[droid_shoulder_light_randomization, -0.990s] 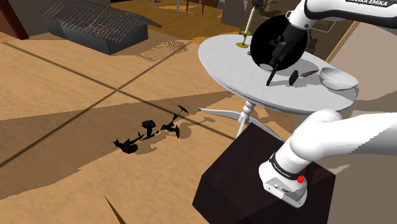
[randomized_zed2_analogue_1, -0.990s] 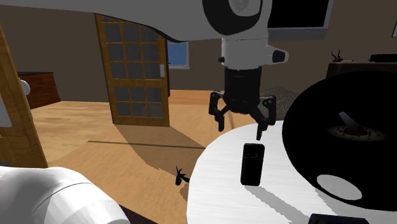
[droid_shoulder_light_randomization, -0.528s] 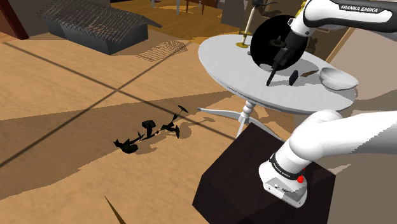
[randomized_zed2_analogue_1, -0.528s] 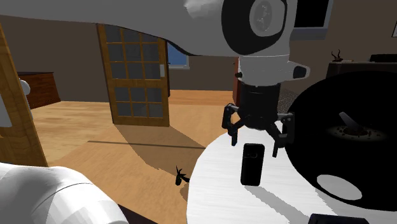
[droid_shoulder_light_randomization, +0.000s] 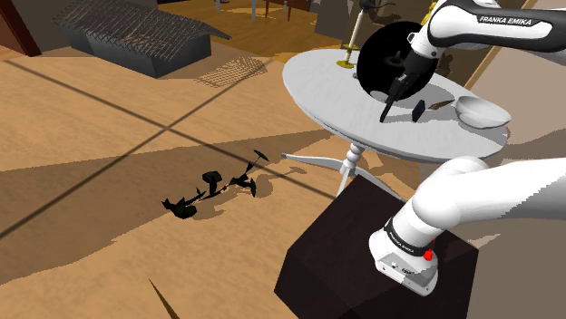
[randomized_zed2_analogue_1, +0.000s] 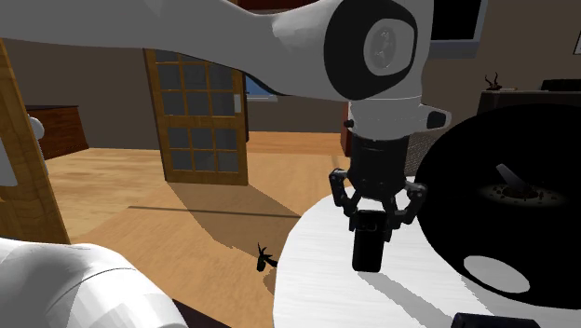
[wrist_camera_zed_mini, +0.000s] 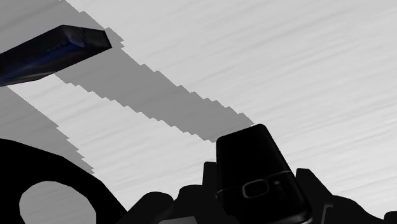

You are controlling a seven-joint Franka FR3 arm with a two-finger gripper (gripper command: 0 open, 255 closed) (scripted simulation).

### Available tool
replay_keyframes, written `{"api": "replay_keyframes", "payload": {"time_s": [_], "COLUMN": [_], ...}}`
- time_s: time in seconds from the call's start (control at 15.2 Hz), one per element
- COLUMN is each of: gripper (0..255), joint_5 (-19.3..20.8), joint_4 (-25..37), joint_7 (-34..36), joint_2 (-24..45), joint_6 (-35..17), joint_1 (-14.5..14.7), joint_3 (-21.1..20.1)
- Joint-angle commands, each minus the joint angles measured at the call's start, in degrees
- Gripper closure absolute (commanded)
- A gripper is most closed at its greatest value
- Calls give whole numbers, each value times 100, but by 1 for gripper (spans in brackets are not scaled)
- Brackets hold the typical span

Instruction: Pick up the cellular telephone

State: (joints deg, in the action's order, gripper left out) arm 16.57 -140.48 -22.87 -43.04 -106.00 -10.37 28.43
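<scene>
The gripper (randomized_zed2_analogue_1: 374,222) stands vertical over the white round table (randomized_zed2_analogue_1: 321,280), jaws pinching the long edges of the black cellular telephone (randomized_zed2_analogue_1: 370,252), which stands upright on the tabletop. Gripping across the narrow width suits the jaw span; the hold appears ready for lifting

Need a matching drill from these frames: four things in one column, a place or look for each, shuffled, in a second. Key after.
Column 1
1 phone
2 bowl
3 door
4 stand

Column 2
a dark box on the floor
b upright on the white table, under the tool
c pale, near the table's rim
d brown, with a grid of panes

Pairs: 1-b, 2-c, 3-d, 4-a
</scene>
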Motion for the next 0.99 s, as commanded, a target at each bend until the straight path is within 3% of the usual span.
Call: {"api": "replay_keyframes", "payload": {"time_s": [0.0, 0.33, 0.92], "gripper": [255, 255, 255], "joint_5": [-2, 0, -150], "joint_4": [-9, -7, 695], "joint_7": [0, -1, -15], "joint_2": [2, 2, 49], "joint_6": [0, 2, 660], "joint_1": [1, 0, 74], "joint_3": [1, 3, -164]}}
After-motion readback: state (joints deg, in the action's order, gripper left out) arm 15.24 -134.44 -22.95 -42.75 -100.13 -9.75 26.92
